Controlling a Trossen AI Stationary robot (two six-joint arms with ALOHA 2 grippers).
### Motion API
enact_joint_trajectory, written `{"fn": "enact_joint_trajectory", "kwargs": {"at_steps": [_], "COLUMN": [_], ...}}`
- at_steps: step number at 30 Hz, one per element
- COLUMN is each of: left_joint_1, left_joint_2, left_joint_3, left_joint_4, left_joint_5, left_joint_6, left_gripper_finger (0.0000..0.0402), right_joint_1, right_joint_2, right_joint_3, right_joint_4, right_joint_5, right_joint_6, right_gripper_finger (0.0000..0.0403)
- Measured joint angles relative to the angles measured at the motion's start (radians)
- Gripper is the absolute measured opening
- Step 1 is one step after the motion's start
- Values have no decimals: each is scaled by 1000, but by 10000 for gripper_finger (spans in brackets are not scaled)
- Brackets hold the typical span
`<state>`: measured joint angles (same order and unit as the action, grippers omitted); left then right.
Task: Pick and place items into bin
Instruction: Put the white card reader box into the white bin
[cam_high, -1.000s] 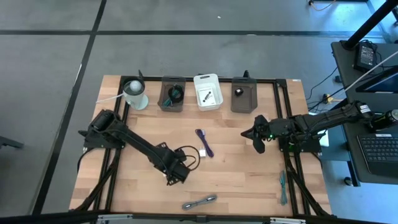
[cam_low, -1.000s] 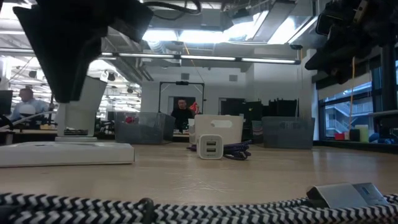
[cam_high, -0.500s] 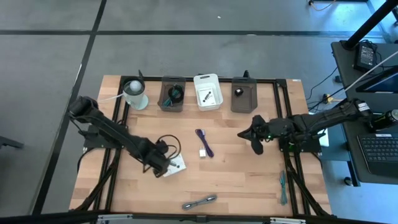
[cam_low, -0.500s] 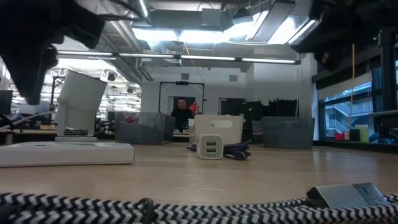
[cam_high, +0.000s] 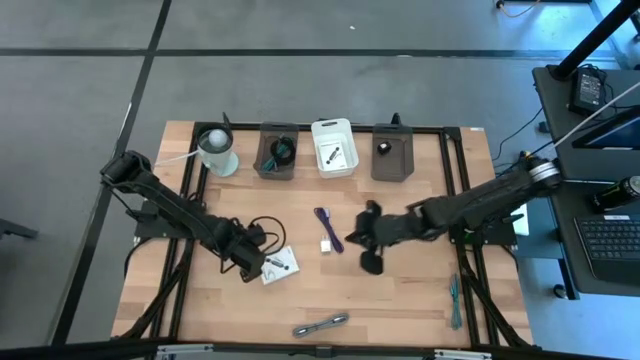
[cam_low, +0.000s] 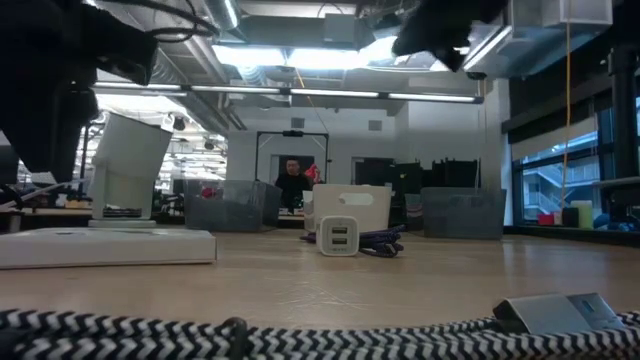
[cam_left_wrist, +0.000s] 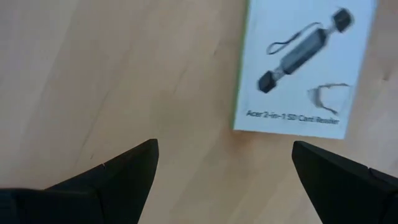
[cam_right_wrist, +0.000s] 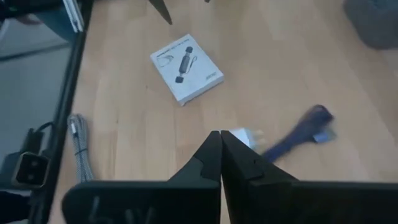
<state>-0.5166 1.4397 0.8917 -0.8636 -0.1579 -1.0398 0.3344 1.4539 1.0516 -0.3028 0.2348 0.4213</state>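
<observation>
1. Here we count one white card box (cam_high: 279, 265) on the table at about 7 o'clock from the centre; its print reads "Acer 2-in-1 SD Card Reader".
2. We see one purple strap (cam_high: 328, 228) and one white cube (cam_high: 326, 244) mid-table.
3. Left gripper (cam_high: 252, 268) spreads wide at the box's 9 o'clock.
4. Right gripper (cam_high: 355, 240) is pinched closed, empty, at the cube's 3 o'clock.

My feeds: even overhead light, soft shadows on table (cam_high: 400, 290). Low view backlit by ceiling lights (cam_low: 300, 55), foreground cable (cam_low: 200, 335) fairly sharp. Purple strap (cam_right_wrist: 298, 134) motion-blurred.
</observation>
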Motion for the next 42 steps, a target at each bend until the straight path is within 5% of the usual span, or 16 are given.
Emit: {"fn": "enact_joint_trajectory", "kwargs": {"at_steps": [11, 20, 35, 42], "left_joint_1": [-31, -41, 43, 94], "left_joint_2": [0, -1, -21, -30], "left_joint_3": [0, -134, -165, -164], "left_joint_4": [85, 186, 313, 368], "left_joint_5": [2, 87, 176, 183], "left_joint_6": [162, 1, -38, -14], "left_gripper_finger": [341, 335, 335, 335], "right_joint_1": [24, 37, 36, 17], "right_joint_2": [395, 620, 720, 721], "right_joint_3": [328, 536, 599, 599], "right_joint_4": [-15, -130, -207, -151], "right_joint_5": [-11, -11, -104, -104], "right_joint_6": [-39, -33, 90, 148], "right_gripper_finger": [13, 31, 150, 169]}}
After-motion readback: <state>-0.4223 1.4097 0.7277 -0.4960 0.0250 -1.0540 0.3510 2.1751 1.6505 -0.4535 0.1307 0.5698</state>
